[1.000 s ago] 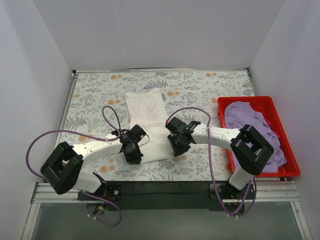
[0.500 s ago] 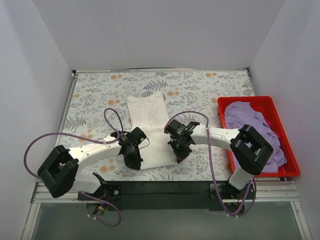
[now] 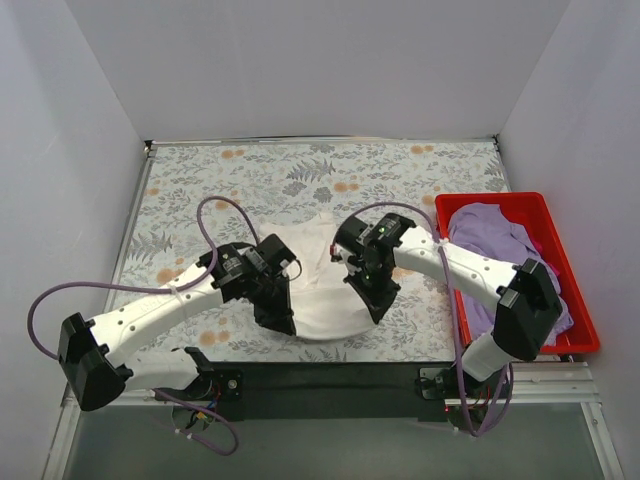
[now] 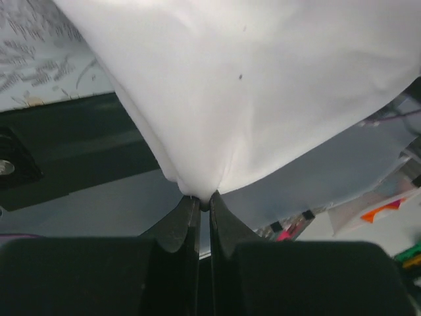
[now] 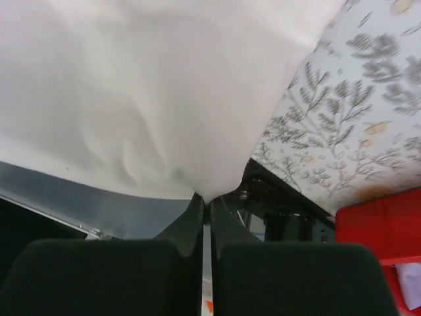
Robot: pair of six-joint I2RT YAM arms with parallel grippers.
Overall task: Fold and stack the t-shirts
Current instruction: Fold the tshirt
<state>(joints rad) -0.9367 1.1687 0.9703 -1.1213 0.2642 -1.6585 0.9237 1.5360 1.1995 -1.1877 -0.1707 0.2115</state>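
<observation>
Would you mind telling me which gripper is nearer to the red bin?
Right. The right gripper pinches the white shirt on the side toward the bin; the left gripper pinches its opposite side, farther off.

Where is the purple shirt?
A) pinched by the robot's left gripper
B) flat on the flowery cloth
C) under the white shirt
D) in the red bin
D: the purple shirt lies heaped in the red bin, while the left gripper and the right gripper pinch only the white shirt.
</observation>
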